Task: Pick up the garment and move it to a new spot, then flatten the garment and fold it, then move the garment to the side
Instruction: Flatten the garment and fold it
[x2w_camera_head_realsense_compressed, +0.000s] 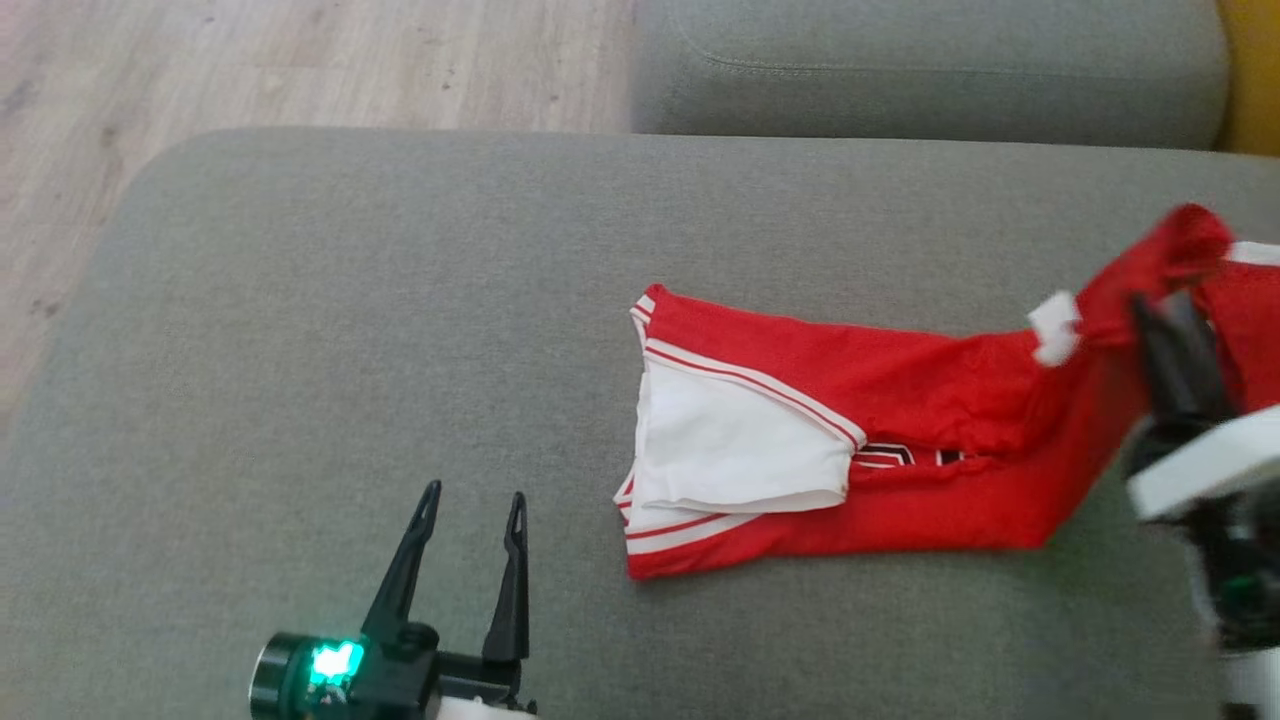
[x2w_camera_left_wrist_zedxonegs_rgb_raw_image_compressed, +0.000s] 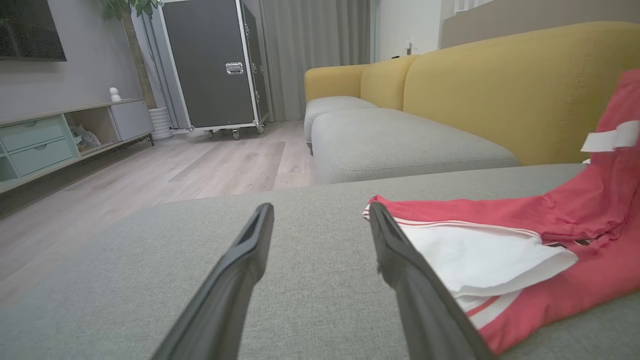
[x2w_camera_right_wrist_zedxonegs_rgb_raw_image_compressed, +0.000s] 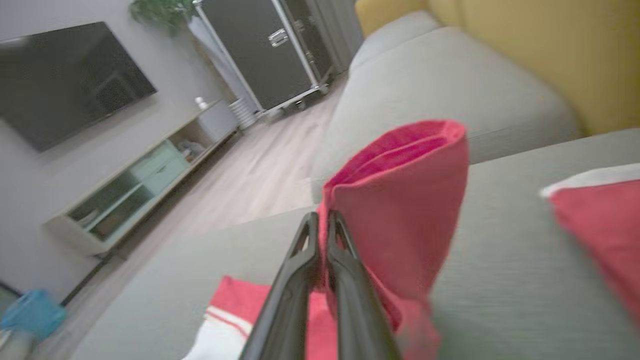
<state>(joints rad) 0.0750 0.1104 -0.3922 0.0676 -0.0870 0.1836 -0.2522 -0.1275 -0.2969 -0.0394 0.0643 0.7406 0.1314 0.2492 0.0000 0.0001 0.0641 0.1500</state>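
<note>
- Half lifts the garment (x2w_camera_head_realsense_compressed: 880, 400) with the right gripper (x2w_camera_right_wrist_zedxonegs_rgb_raw_image_compressed: 320, 220): fingers (x2w_camera_right_wrist_zedxonegs_rgb_raw_image_compressed: 292, 285) clamped together on a red fold, raising that end off the grey sofa cushion (x2w_camera_head_realsense_compressed: 300, 300), likely to fold it over onto the rest of the cloth.
- Leaves the other end, white lining turned out, lying on the sofa cushion near its middle, letting the seat carry most of the weight.
- Holds the left gripper (x2w_camera_head_realsense_compressed: 474, 495) low over bare sofa cushion just beside the white-trimmed hem, fingers (x2w_camera_left_wrist_zedxonegs_rgb_raw_image_compressed: 235, 270) apart and empty, seemingly waiting while the right gripper folds the cloth.
- Risks bunching the cloth if folded by one end alone.
</note>
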